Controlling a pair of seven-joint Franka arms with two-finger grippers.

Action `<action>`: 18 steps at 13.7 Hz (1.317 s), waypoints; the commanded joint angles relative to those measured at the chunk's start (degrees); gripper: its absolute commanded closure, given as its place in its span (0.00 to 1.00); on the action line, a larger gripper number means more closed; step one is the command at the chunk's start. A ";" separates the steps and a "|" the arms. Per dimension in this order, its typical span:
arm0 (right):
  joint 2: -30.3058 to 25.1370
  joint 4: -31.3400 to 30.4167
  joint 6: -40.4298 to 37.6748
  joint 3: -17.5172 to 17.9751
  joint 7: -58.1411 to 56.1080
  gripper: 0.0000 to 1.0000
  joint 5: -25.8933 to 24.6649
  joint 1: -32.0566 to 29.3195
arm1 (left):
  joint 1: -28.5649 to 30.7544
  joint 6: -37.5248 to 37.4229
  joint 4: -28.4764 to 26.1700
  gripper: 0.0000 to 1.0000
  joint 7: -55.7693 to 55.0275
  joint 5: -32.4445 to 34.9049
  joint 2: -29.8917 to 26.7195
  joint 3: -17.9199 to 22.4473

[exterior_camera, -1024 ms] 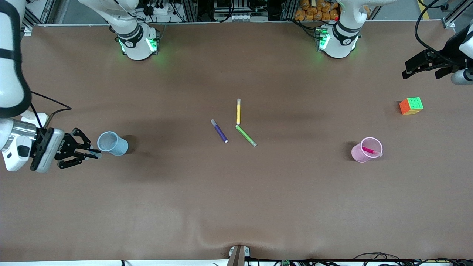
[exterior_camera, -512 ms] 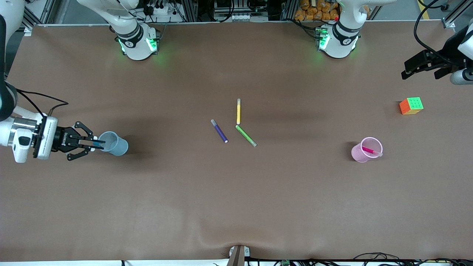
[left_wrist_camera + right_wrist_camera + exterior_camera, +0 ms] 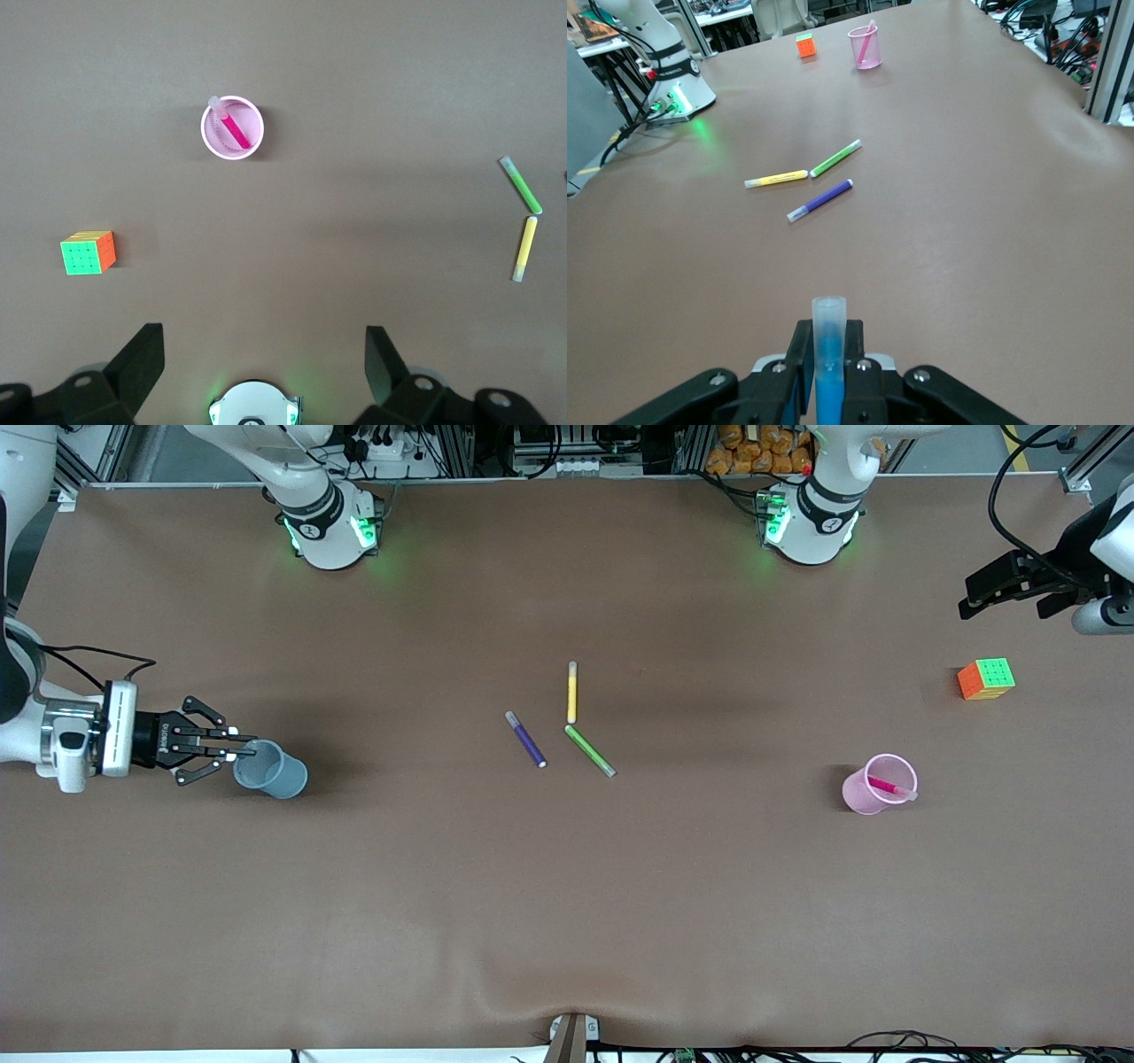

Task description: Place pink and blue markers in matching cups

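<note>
In the front view, our right claw [image 3: 237, 745] has swung down and across to the blue cup [image 3: 269, 769] over the last second and now sits at the cup's rim, clamped on the blue marker [image 3: 232, 746], which slants downward. We judge the drop is close, and the marker is already tipped enough to drop in. Well away from this claw, the pink marker [image 3: 889, 786] already leans in the pink cup [image 3: 875, 784], so half the job looks done. Our left claw [image 3: 1005, 586] waits, spread apart, above the Rubik's cube [image 3: 985, 678].

The left wrist view shows the pink cup [image 3: 232, 127] holding its marker and the cube [image 3: 88, 252] apart from it.

In the right wrist view the blue marker [image 3: 829, 354] sits pinched between the fingers; the purple marker [image 3: 820, 200], yellow marker [image 3: 776, 179] and green marker [image 3: 834, 158] lie ahead, out of the way.
</note>
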 commanded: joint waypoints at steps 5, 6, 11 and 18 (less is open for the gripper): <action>6.07 -0.27 -1.36 0.04 -8.14 1.00 1.57 -2.67 | 0.31 -0.05 0.15 0.00 0.23 0.71 -0.08 -0.28; 6.33 -0.10 -1.27 0.04 -8.41 0.97 1.57 -2.67 | 0.31 -0.05 0.15 0.00 0.23 0.63 -0.16 -0.28; 5.81 4.37 -1.36 -0.22 -3.96 0.00 0.44 -1.79 | 0.14 -0.57 0.24 0.00 -0.12 0.71 -0.08 -0.37; 0.28 16.33 -0.66 0.13 34.86 0.00 -18.43 3.65 | 0.31 0.04 0.24 0.00 0.23 0.54 0.01 -0.28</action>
